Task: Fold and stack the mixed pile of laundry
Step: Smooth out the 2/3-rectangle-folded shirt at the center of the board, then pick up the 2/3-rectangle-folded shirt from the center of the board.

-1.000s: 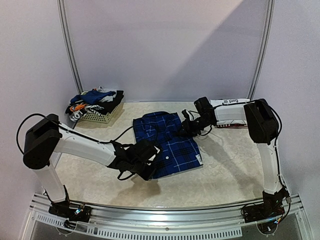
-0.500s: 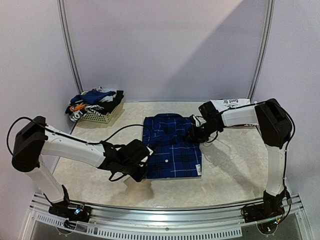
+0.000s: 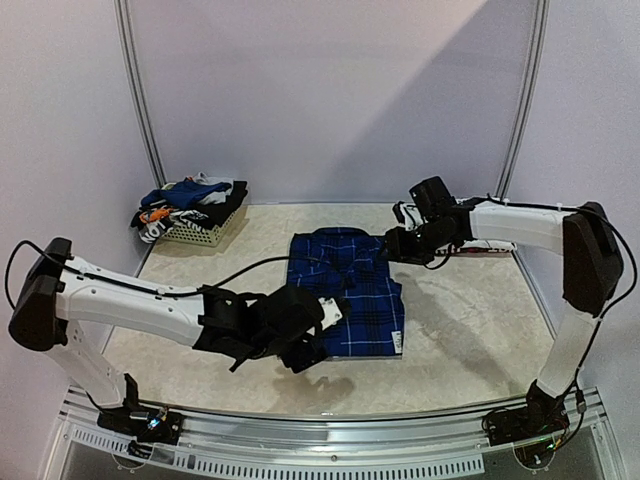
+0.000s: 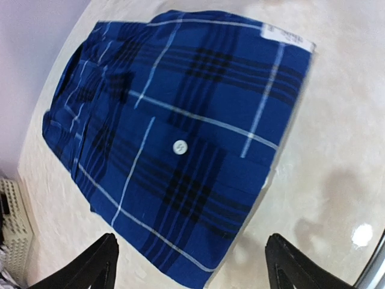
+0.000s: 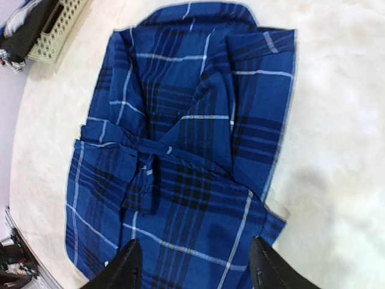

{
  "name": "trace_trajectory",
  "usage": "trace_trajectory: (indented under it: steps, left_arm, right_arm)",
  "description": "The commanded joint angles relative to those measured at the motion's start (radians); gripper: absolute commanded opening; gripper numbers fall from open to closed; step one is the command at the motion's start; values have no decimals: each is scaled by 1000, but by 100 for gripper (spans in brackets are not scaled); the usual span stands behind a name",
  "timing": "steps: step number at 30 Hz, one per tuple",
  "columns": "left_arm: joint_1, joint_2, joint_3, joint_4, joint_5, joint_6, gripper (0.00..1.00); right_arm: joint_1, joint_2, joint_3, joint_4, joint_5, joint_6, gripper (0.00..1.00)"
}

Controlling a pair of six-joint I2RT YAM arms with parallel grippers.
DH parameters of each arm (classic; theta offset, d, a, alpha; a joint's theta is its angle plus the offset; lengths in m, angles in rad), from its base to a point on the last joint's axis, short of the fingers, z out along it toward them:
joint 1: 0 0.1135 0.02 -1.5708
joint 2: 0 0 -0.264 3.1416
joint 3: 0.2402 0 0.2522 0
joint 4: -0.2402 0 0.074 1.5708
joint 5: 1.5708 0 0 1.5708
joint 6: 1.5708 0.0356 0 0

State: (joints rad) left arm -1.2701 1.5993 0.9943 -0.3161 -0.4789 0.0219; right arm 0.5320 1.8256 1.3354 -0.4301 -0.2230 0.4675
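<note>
The tabletop carries one garment laid out by itself: the blue-and-black plaid shirt, in the middle, collar toward the far edge and hem toward the near edge, already folded into a rough upright rectangle. Part of the rest of the mixed laundry pile is heaped in the white slatted basket in the far left corner, well apart from the shirt.

The left gripper hangs over the shirt's near left corner with its fingers spread wide and nothing between them. The right gripper sits at the shirt's far right side, by the collar end, jaws likewise parted and empty. Neither tool has hold of cloth.

I judge the step in hand to be finishing this shirt's fold before it joins the stack at the far right. The right wrist view shows the upper layers bunched and creased across the middle, and one corner juts out on the right side, so the rectangle is not yet tidy. To do it well, each gripper should pinch all layers at a corner of one short edge, lift only a little, and carry both corners across at the same pace so the edges meet squarely. Catching only the top layer would likely pull the fold open.

Small marks help check alignment: a white button on the front, and a pale label at the near right corner
</note>
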Motion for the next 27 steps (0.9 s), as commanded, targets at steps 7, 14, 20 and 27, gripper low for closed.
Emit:
trace_trajectory:
  steps: [7, 14, 20, 27]
  left_arm:
    - [-55, 185, 107, 47, -33, 338, 82]
    - [-56, 289, 145, 103, 13, 431, 80]
    - [-47, 360, 180, 117, 19, 440, 77]
    - [-38, 417, 191, 141, 3, 445, 72]
  right_arm:
    - [7, -198, -206, 12, 141, 34, 83]
    - [6, -297, -326, 57, 173, 81, 90]
    - [-10, -386, -394, 66, 243, 105, 95]
    - [-33, -462, -476, 105, 270, 135, 97]
